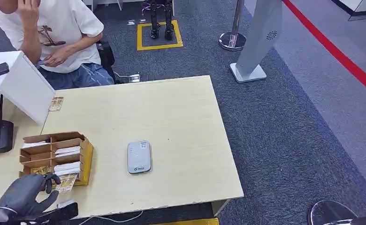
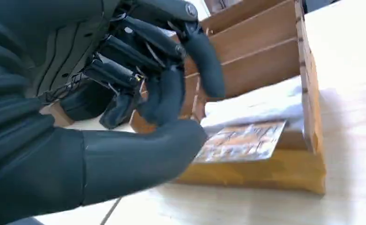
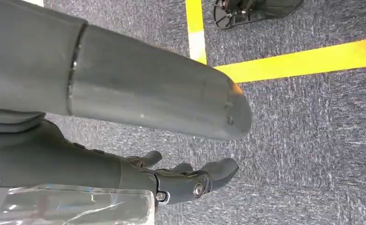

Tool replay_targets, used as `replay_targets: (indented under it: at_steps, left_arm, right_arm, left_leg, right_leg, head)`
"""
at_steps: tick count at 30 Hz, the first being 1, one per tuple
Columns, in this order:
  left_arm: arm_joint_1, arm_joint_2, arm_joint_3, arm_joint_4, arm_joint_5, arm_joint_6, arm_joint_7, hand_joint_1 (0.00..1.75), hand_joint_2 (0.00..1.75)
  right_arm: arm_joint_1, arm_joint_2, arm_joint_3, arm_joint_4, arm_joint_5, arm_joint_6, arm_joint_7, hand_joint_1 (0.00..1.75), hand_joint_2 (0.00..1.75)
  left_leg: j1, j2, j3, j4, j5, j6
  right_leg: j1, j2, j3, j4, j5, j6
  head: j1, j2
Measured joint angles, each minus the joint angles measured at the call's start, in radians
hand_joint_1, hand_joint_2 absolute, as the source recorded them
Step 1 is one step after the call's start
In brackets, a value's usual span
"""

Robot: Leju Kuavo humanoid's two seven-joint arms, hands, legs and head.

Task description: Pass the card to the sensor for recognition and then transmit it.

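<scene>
Head view takes in the pale wooden table (image 1: 181, 117), which puts everything the task needs within the left arm's reach. A person (image 1: 54, 37) sits at its far side, well apart from the robot's working corner. On the near left corner stands the cardboard box (image 1: 57, 157), split by dividers so the cards stay sorted and stand with an edge free for picking. To its right, near but not touching, the grey sensor (image 1: 139, 156) lies flat with its face up, so a card can be passed over it.

At the box's near end the left hand (image 1: 26, 194) hovers just beside the front compartment, fingers (image 2: 164, 93) curled and spread above the thumb, nothing between them; it looks poised to pinch. The card (image 2: 242, 139), tan with a printed pattern, leans out of that front compartment, its edge exposed towards the hand, seemingly not yet touched. A second such card (image 1: 56, 103) lies on the table near a white board.

The right hand (image 3: 186, 180) hangs over the carpet, fingers loosely apart, holding nothing, presumably idle.
</scene>
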Motion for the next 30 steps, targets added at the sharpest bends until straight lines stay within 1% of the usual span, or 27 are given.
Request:
replay_targets:
  at_steps: [6, 13, 28, 29, 30]
  left_arm:
    - [-0.033, -0.03, -0.009, 0.0, -0.029, 0.003, 0.002, 0.0, 0.0]
    - [-0.068, -0.053, -0.015, 0.0, -0.046, 0.002, 0.002, 0.0, 0.0]
    - [-0.09, -0.079, -0.024, 0.001, -0.067, -0.005, 0.0, 0.0, 0.0]
    - [-0.09, -0.079, -0.026, 0.001, -0.068, -0.006, 0.0, 0.0, 1.75]
    - [-0.09, -0.079, -0.027, 0.001, -0.068, -0.006, 0.0, 0.0, 1.75]
  right_arm:
    - [0.0, 0.0, -0.001, 0.0, 0.0, 0.0, 0.006, 0.0, 1.75]
    - [0.0, 0.0, -0.001, 0.0, 0.0, 0.0, 0.009, 0.0, 1.75]
    - [0.0, 0.0, -0.001, 0.0, -0.002, 0.0, 0.012, 0.0, 1.75]
    - [0.0, 0.0, -0.001, 0.0, -0.002, 0.0, 0.012, 0.0, 1.75]
    - [0.0, 0.0, -0.001, 0.0, -0.003, 0.0, 0.012, 0.0, 1.75]
  left_leg:
    - [0.0, 0.0, 0.0, 0.0, 0.0, 0.0]
    - [0.0, 0.0, 0.0, 0.0, 0.0, 0.0]
    - [0.0, 0.0, 0.0, 0.0, 0.0, 0.0]
    - [0.0, 0.0, 0.0, 0.0, 0.0, 0.0]
    - [0.0, 0.0, 0.0, 0.0, 0.0, 0.0]
  right_leg:
    - [0.0, 0.0, 0.0, 0.0, 0.0, 0.0]
    - [0.0, 0.0, 0.0, 0.0, 0.0, 0.0]
    - [0.0, 0.0, 0.0, 0.0, 0.0, 0.0]
    - [0.0, 0.0, 0.0, 0.0, 0.0, 0.0]
    - [0.0, 0.0, 0.0, 0.0, 0.0, 0.0]
  head:
    - [0.0, 0.0]
    - [0.0, 0.0]
    - [0.0, 0.0]
    - [0.0, 0.0]
    - [0.0, 0.0]
